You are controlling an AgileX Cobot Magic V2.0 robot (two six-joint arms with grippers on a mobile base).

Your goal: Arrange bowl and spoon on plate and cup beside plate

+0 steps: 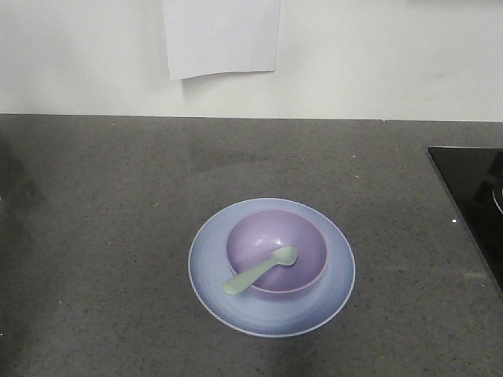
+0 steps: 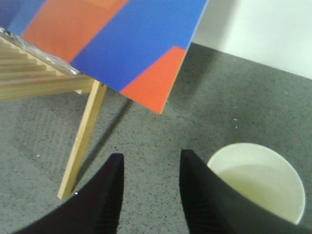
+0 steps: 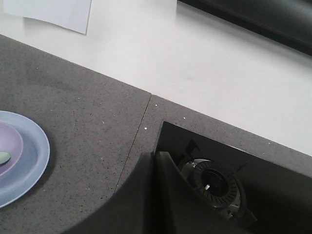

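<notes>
On the far left, in the left wrist view, a slanted board (image 2: 117,44) with blue and orange patches is seen, held up by a wooden leg (image 2: 83,141). The left gripper (image 2: 148,195) is seen below it, over the grey counter (image 2: 146,136). Its two dark fingers (image 2: 109,195) are parted, and nothing is held between them. The cup (image 2: 263,180) is seen from above at about 3 o'clock from the gripper, just beside the right finger. Its white rim and pale yellow-green inside are shown.

In the front view, the plate (image 1: 212,275) is set in the middle of the counter. The bowl (image 1: 275,236) is set on the plate. The spoon (image 1: 259,271) is laid in the bowl, with its handle pointed to 8 o'clock, over the bowl's rim.

A sheet of paper (image 1: 222,35) is hung on the wall at 12 o'clock.

On the right, a black stove top (image 3: 234,185) with a burner (image 3: 217,185) is seen. The right gripper is seen at the bottom of the right wrist view, and it is fully shut.
</notes>
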